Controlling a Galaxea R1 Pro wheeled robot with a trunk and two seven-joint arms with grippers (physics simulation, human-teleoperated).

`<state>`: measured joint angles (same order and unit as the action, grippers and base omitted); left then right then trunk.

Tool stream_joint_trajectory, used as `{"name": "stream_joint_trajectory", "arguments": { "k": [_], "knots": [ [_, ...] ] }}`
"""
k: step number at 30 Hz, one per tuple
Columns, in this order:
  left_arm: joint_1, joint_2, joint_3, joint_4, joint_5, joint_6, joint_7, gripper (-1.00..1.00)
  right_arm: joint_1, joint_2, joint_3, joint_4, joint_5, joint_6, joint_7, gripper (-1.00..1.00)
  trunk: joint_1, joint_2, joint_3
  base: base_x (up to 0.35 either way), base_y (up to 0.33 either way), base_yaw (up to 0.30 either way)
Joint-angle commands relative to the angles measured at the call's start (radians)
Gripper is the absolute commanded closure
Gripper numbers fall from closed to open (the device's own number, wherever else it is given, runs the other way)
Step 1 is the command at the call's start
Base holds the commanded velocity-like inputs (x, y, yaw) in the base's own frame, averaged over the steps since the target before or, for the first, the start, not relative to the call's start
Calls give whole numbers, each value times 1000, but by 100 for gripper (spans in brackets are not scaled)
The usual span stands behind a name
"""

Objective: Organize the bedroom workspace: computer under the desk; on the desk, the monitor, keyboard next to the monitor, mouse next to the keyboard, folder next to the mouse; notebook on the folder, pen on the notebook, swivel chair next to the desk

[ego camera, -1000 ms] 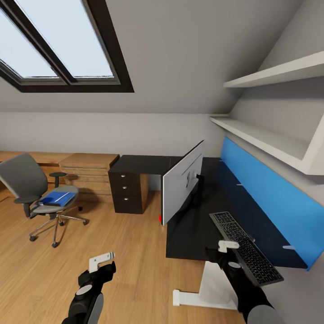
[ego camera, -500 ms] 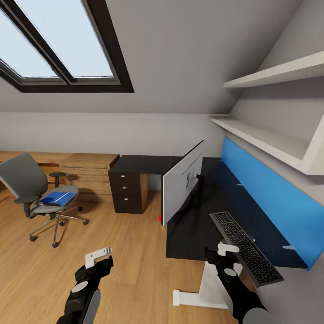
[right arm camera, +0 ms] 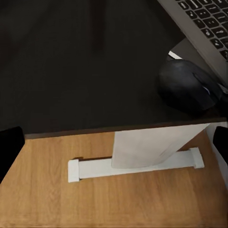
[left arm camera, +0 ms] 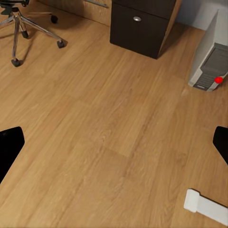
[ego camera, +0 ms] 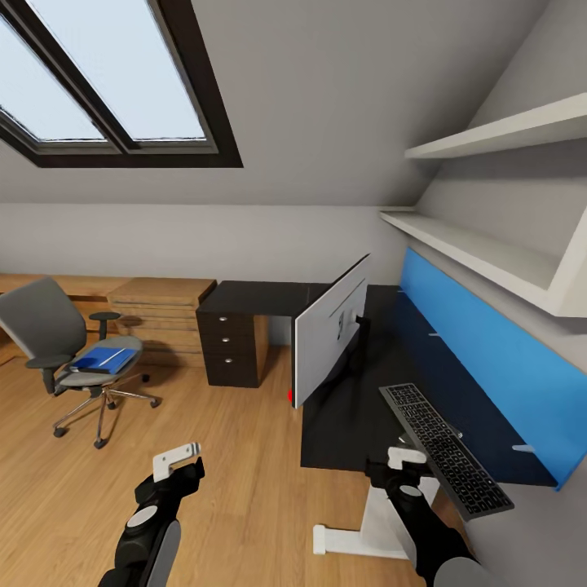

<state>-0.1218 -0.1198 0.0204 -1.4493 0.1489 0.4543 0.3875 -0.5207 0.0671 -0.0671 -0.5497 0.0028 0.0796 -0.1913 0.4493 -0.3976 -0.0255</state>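
Fingers on both arms spread apart over plank floor [left arm camera: 109,128] and black desk [ego camera: 350,416].

We see a black top on the desk [ego camera: 359,424], with a bright blue back panel [ego camera: 481,350] and white legs [right arm camera: 142,152]. The monitor [ego camera: 330,338] shows a light-grey back. The keyboard [ego camera: 444,448] is dark grey with black keys, and the mouse [right arm camera: 190,85] is black. The swivel chair [ego camera: 57,342] has grey fabric, black armrests and a chrome base; the folder [ego camera: 102,359] on it is bright blue. The computer [left arm camera: 211,66] is light grey with a darker face bearing a red dot. The floor [left arm camera: 104,133] is light wood planks, the drawers [ego camera: 232,346] black, the skylight frames [ego camera: 196,98] black, the walls [ego camera: 326,122] grey-white.
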Motion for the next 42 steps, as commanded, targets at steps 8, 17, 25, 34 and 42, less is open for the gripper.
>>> {"name": "stream_joint_trajectory", "arguments": {
  "k": [8,17,25,34,42],
  "knots": [
    [-1,-1,0,-1,11,4,6,-100,-1,2,-6,-5,-1,57,-3,-100,1,-2,-2,0,0,0],
    [-1,-1,0,0,11,4,6,-100,-1,0,-13,-10,-1,48,1,-100,1,-2,-2,0,0,0],
    [-1,-1,0,-13,11,4,7,-100,-1,0,-12,-9,-1,22,2,-100,1,-2,-2,0,0,-39],
    [0,-1,1,-39,11,35,7,-100,-1,0,-9,-8,-1,24,4,-100,1,-2,0,0,0,-161],
    [0,-1,1,-41,11,56,6,-100,-1,1,-4,-7,0,30,3,-100,1,-2,0,0,0,-24]
  ]
}}
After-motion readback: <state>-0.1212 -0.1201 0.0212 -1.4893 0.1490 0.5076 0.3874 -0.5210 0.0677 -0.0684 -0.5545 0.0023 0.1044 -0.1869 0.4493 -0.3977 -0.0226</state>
